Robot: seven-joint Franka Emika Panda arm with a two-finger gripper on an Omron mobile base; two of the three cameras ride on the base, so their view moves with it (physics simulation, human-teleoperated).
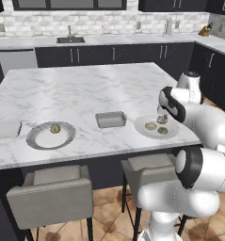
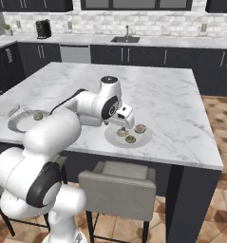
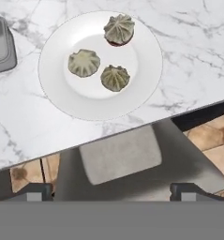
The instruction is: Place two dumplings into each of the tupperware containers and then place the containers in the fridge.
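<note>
Above the white plate [image 3: 52,84] holding three dumplings [image 3: 84,63], the gripper [image 3: 111,190] is hovering with its jaws spread wide, gripping nothing.

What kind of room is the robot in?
It looks like a home kitchen. There's a sink set in the back counter, dark cabinets below it, and a big marble island with stools tucked under. Plates with dumplings sit on the island.
</note>
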